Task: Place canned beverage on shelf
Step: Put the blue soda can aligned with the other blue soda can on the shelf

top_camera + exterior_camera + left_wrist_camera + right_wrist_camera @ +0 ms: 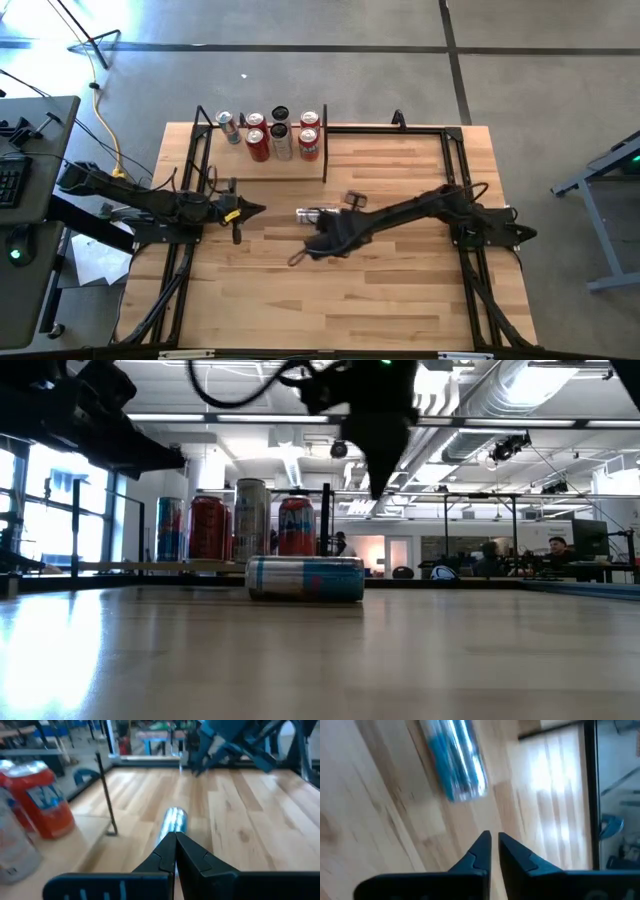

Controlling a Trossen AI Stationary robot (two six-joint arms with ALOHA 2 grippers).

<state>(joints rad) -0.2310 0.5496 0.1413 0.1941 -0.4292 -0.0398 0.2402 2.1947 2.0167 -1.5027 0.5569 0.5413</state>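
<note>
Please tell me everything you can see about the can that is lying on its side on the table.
The fallen can is a slim metal beverage can, silver with blue printing, undented as far as can be seen. It lies on its side on the bare wooden table, in front of the shelf, apart from the upright cans there. Nothing grips it: the right gripper hangs just above it, fingers shut and empty. Only the tabletop touches it.
</note>
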